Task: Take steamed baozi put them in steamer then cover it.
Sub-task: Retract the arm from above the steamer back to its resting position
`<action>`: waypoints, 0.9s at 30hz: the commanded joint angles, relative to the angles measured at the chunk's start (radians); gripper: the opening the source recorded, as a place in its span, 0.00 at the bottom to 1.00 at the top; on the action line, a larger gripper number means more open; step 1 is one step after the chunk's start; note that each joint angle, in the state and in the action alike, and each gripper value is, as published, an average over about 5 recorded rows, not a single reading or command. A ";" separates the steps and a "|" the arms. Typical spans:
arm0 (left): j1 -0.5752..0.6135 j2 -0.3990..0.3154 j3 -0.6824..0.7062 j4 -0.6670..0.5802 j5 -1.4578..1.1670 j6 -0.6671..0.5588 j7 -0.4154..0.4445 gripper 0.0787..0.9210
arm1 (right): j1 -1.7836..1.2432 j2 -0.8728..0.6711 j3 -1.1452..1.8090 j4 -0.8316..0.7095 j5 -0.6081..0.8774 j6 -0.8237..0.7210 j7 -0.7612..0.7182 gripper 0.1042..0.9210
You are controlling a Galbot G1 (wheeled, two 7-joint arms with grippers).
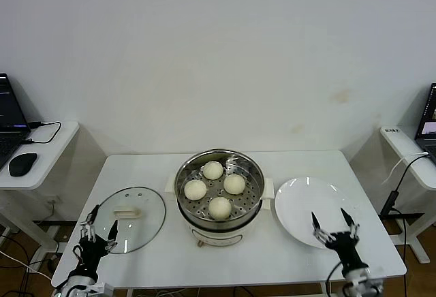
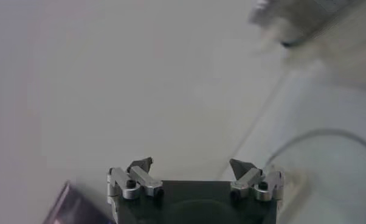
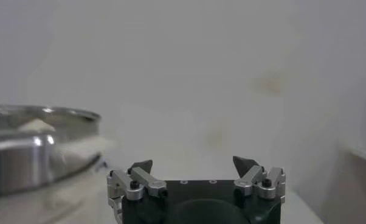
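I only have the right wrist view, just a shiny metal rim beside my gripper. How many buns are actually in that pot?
Observer: Four round cream-white buns sit on the perforated tray of the round stainless-steel steamer.
Operator: Is the lid on yet?
Observer: No. The round clear glass lid with the cream-white handle lies flat on the white table, on the steamer's left.
Operator: Which arm is nearer to it?
Observer: The left gripper, open, is at the lid's near-left edge.
Operator: And what is under my gripper?
Observer: The right gripper, open, is over the near part of a flat round white plate, which holds nothing.
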 commanded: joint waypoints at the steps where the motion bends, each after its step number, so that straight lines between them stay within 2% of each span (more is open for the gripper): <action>1: -0.200 0.084 0.082 0.280 0.313 -0.013 0.005 0.88 | -0.113 0.097 0.090 -0.002 -0.050 0.028 0.000 0.88; 18: -0.397 0.100 0.159 0.445 0.285 -0.045 0.003 0.88 | -0.129 0.157 0.101 0.000 -0.075 0.031 0.008 0.88; 27: -0.445 0.096 0.175 0.507 0.258 -0.064 0.002 0.88 | -0.136 0.169 0.112 -0.006 -0.087 0.039 0.006 0.88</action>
